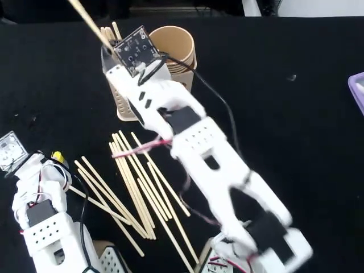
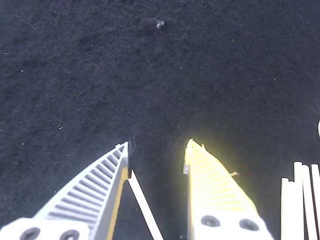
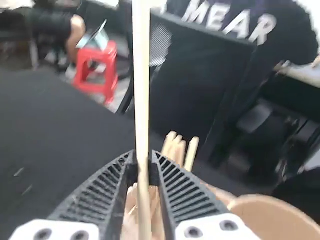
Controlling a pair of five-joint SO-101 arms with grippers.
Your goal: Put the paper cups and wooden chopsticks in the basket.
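As its wrist view reveals, the right pincer (image 3: 142, 156) clamps a chopstick (image 3: 141, 75).

We've got bare black table (image 1: 296, 131) wide open on the right. Loose chopsticks (image 1: 136, 182) litter the middle lane, and the right arm (image 1: 199, 142) slants over them, crowding the basket (image 1: 120, 105) and stacked cups (image 1: 176, 45); its held chopstick (image 1: 91, 23) juts out beyond them.
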